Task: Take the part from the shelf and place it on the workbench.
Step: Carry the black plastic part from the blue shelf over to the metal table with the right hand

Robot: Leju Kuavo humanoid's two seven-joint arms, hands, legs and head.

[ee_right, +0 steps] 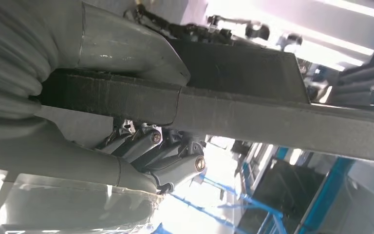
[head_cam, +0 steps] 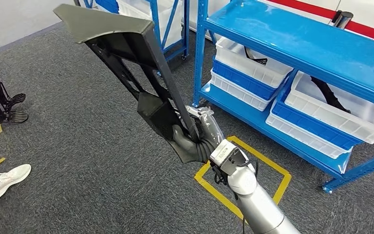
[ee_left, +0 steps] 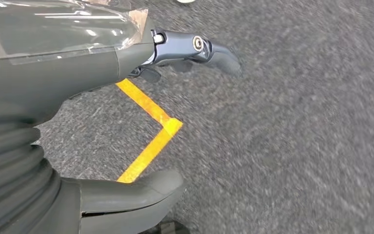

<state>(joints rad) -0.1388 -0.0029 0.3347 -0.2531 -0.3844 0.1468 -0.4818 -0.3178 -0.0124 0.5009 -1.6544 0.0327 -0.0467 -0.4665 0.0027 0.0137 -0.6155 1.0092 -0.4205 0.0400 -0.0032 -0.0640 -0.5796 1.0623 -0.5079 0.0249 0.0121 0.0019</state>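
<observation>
Grey carpet [head_cam: 92, 161], yellow floor tape [head_cam: 265, 161], blue shelving [head_cam: 292, 41].

The left robot hand [ee_left: 126, 122] hangs over grey speckled carpet floor [ee_left: 297, 136], its fingers apart and holding nothing. Beneath it a yellow tape line [ee_left: 148, 124] bends at a corner.

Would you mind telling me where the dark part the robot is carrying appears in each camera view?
Head view: the dark part runs from the upper left down to the middle, gripped at its lower end by the right hand.
Left wrist view: not in it; the left hand hangs above grey carpet.
Right wrist view: the part crosses as a dark bar.
Shared landmark: the yellow floor tape, in head and left wrist views.
</observation>
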